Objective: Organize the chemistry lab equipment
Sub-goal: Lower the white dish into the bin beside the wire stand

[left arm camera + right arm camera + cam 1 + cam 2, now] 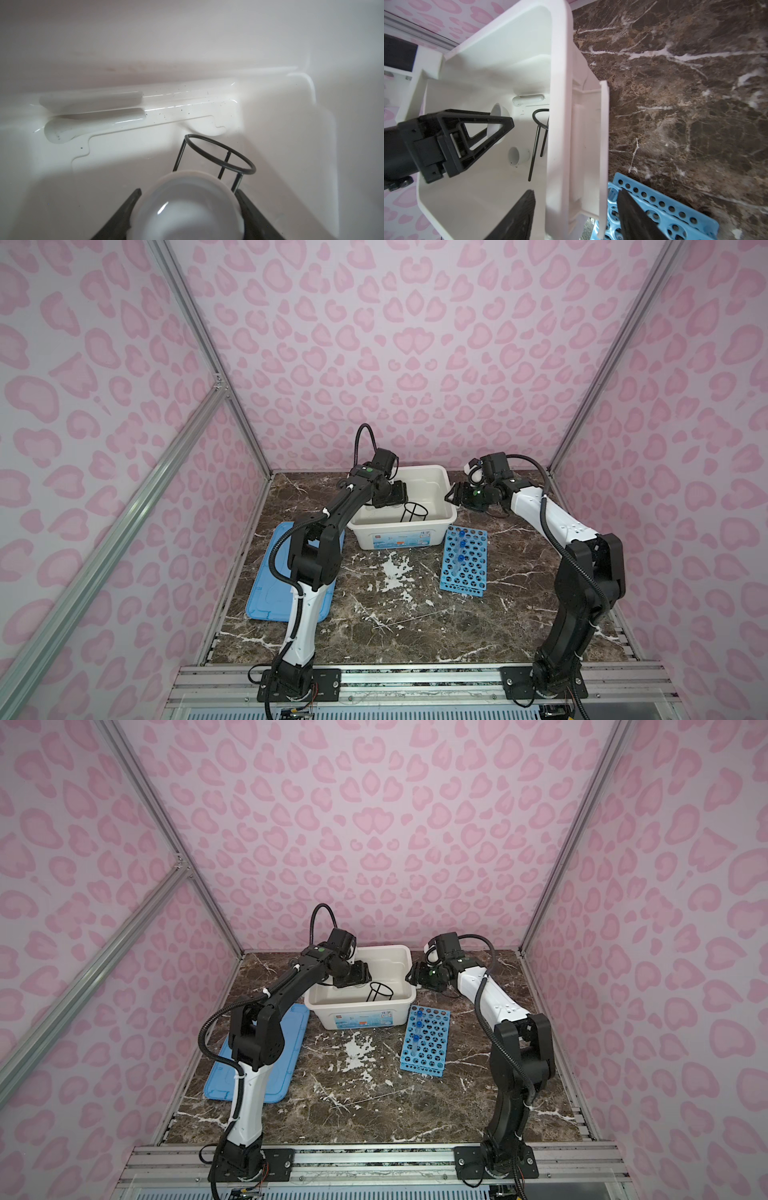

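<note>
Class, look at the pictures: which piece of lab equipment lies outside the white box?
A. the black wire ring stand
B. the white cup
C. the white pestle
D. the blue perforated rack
D: the blue perforated rack lies on the table beside the white box; the pestle, wire ring stand and cup are inside it.

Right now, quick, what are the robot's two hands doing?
Left hand: closed on the white shallow dish.
Right hand: open, straddling the large white plastic box at its rim, holding nothing.
</note>
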`<state>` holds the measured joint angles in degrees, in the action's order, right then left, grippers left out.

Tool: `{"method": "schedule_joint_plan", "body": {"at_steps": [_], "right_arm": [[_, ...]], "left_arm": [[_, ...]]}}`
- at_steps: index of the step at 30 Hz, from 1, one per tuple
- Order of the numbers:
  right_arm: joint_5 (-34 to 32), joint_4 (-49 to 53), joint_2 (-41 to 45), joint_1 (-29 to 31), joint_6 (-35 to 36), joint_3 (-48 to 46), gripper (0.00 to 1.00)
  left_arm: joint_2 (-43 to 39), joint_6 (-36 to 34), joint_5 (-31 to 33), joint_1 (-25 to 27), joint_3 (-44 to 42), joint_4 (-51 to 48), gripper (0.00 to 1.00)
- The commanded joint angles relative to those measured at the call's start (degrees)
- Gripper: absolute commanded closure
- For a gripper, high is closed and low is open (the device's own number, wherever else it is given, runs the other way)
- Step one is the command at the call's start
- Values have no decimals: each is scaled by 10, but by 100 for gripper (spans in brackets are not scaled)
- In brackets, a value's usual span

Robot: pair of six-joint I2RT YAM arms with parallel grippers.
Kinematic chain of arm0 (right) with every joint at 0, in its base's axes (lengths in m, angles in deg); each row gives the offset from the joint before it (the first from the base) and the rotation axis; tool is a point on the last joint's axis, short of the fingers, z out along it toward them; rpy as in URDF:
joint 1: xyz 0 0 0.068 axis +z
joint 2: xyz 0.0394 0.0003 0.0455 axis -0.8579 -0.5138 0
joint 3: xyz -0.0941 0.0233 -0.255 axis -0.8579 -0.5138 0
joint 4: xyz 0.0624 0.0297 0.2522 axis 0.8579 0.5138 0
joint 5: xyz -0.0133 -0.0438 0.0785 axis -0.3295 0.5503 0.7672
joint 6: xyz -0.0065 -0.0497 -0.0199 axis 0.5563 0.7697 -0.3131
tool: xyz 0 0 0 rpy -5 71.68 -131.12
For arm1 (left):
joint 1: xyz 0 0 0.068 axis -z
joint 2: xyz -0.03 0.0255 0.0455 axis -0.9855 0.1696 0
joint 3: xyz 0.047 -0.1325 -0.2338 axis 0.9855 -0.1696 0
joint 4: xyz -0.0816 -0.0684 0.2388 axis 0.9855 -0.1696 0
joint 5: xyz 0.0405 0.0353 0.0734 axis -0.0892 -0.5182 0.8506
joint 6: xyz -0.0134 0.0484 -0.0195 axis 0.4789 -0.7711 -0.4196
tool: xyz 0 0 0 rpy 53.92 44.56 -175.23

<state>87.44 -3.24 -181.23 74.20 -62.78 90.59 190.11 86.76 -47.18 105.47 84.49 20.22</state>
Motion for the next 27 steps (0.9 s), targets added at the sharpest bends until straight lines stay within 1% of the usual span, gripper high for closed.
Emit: {"method": "schedule_joint_plan", "body": {"at_steps": [1, 5, 8, 12, 17, 27], "right_arm": [[2, 7, -7, 3, -4, 3, 36], [1, 5, -12, 6, -6, 2, 37], [-1, 7, -12, 7, -6, 2, 37], [-6, 11, -10, 8, -2, 2, 37], [-8, 15, -10, 7, 0, 2, 37], [-16, 34, -14, 12, 17, 0, 37]], "left_arm": [[-31, -7, 2, 7, -26, 33, 52], [-56, -39, -9, 16, -59, 73, 53], [-51, -82, -28, 19, -51, 73, 53], [-35, -168, -38, 22, -40, 64, 53], [13, -281, -45, 22, 26, 12, 52], [47, -454, -54, 20, 48, 6, 52]]}}
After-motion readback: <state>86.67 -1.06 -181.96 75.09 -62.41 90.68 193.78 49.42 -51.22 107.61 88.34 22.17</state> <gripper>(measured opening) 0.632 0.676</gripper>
